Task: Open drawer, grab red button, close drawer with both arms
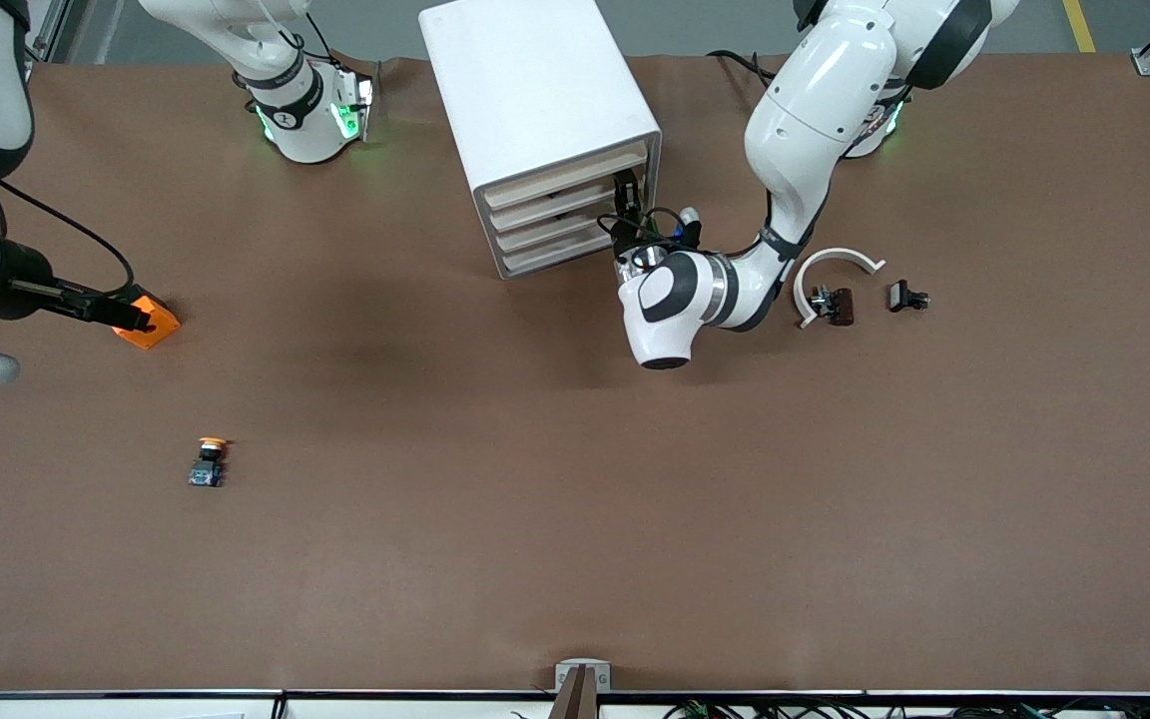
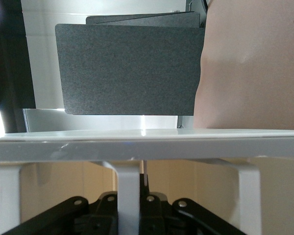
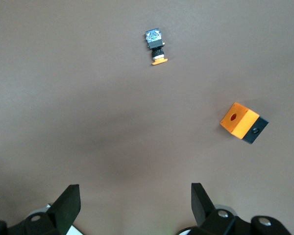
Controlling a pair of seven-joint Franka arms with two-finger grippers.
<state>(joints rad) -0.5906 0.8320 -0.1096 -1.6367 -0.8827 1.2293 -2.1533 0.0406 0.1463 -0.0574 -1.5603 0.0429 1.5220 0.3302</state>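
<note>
While the left gripper [image 1: 627,205] sits at the cabinet [image 1: 540,120] front, by the edge of the drawer [image 1: 565,205] stack toward the left arm's end, its fingers are nearly closed on something; wrist cam shows white drawer framing close up. All four drawers look closed. Right gripper [image 3: 132,203] hangs w/ fingers spread wide, holding nothing, over bare table [image 1: 575,519] near the orange cube [image 3: 244,122] & yellow-capped button [image 3: 157,46]. Red button not visible.
</note>
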